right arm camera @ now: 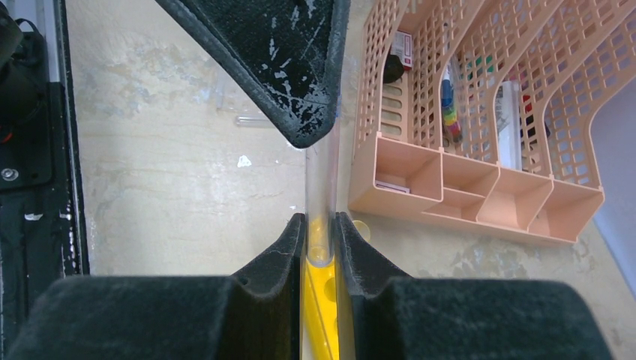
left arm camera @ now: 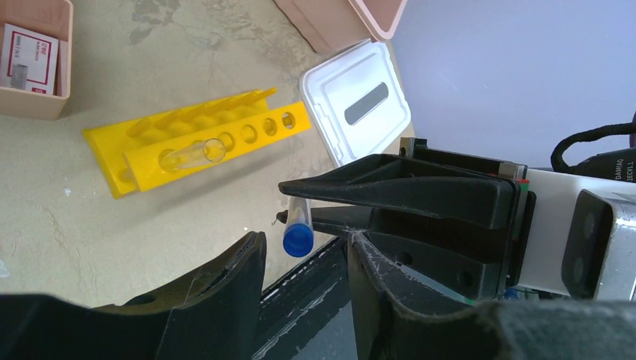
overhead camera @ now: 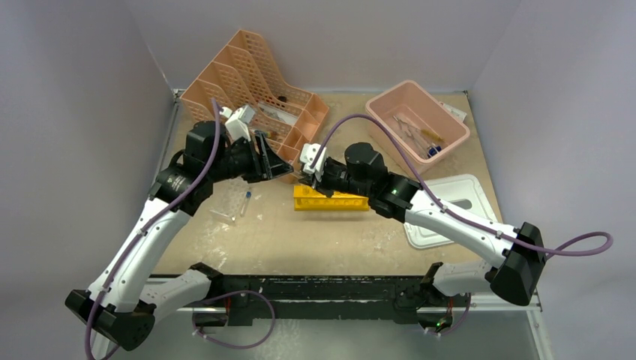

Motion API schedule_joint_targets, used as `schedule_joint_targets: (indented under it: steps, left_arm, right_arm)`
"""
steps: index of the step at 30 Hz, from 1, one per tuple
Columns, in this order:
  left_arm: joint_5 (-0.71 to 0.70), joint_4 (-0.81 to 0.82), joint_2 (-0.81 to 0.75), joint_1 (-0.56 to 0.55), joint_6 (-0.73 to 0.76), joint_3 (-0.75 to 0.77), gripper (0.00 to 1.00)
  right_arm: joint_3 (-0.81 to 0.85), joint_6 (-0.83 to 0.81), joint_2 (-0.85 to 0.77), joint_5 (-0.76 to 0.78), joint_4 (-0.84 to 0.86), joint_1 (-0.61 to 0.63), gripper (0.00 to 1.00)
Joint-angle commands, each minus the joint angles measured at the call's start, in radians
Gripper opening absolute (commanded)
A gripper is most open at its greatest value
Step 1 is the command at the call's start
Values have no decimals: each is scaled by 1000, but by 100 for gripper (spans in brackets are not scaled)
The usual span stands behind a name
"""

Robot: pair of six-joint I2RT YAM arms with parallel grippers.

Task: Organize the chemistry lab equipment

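Observation:
The yellow test-tube rack [overhead camera: 330,199] lies mid-table; in the left wrist view [left arm camera: 225,139] a clear tube [left arm camera: 193,155] sits in one end hole. My right gripper [overhead camera: 307,175] is over the rack's left end, shut on a thin clear tube [right arm camera: 320,180] high above the rack [right arm camera: 320,315]. That tube's blue cap [left arm camera: 298,238] lies between the spread fingers of my left gripper [overhead camera: 270,166], which is open and not touching it. More clear tubes [overhead camera: 234,202] lie on the table to the left. I cannot pick out the metal tongs.
The peach mesh organizer [overhead camera: 255,82] stands at the back left, close behind both grippers. The pink tub [overhead camera: 450,120] at the back right holds small items, one with a blue end [overhead camera: 433,151]. Its white lid [overhead camera: 480,199] lies right of the rack.

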Motion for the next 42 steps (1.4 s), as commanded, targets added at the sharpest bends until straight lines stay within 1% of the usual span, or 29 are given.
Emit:
schedule_joint_targets:
  steps: [1, 6, 10, 12, 14, 15, 17, 18, 19, 20, 21, 22, 23, 25, 30, 33, 36, 39, 42]
  left_arm:
    - [39, 68, 8, 5, -21, -7, 41]
    - [37, 64, 15, 5, -21, -16, 29]
    - [25, 49, 12, 5, -10, -15, 21]
    - [17, 41, 13, 5, -5, -15, 19]
    - [16, 38, 15, 5, -5, -16, 19]
    - [17, 38, 14, 5, -5, -15, 17]
    - [16, 38, 15, 5, -3, -13, 4]
    - [13, 37, 14, 5, -3, -12, 0]
    - [8, 33, 12, 5, 0, -12, 0]
    - [0, 29, 11, 5, 2, -12, 0]
    - [-12, 19, 11, 5, 6, -10, 0]
    - [-43, 2, 12, 5, 14, -6, 0]
    - [-80, -18, 13, 5, 23, -2, 0]
    - [-183, -81, 19, 5, 50, 14, 0]
    - [-548, -225, 71, 5, 101, -9, 0]
    - [-716, -235, 113, 5, 103, -71, 0]
    - [-827, -216, 162, 6, 94, -118, 1]
    - [-896, -179, 211, 17, 95, -141, 2]
    - [-913, -123, 251, 52, 97, -139, 2]
  right_arm:
    - [28, -31, -22, -30, 23, 2, 12]
    - [27, -52, -25, -68, 13, 2, 11]
    - [20, -71, -30, -93, 12, 2, 12]
    - [17, -75, -30, -99, 14, 2, 12]
    - [17, -79, -26, -96, 11, 2, 11]
    - [18, -78, -25, -94, 10, 2, 12]
    - [25, -70, -20, -81, 4, 2, 12]
    - [29, -66, -18, -76, -1, 2, 15]
    - [34, -54, -15, -67, -3, 2, 19]
    - [40, -40, -14, -60, -5, 2, 25]
    - [48, -26, -12, -54, -10, 2, 33]
    - [52, -12, -11, -49, -13, 2, 44]
    - [54, 3, -13, -49, -15, 2, 53]
    - [48, 73, -31, -65, -4, 1, 59]
    - [47, 194, -109, 22, 18, -5, 61]
    - [36, 256, -142, 40, 25, -5, 61]
    - [16, 301, -169, 46, 16, -5, 61]
    - [-21, 328, -201, 43, 18, -5, 61]
    - [-63, 376, -232, 44, 22, -5, 60]
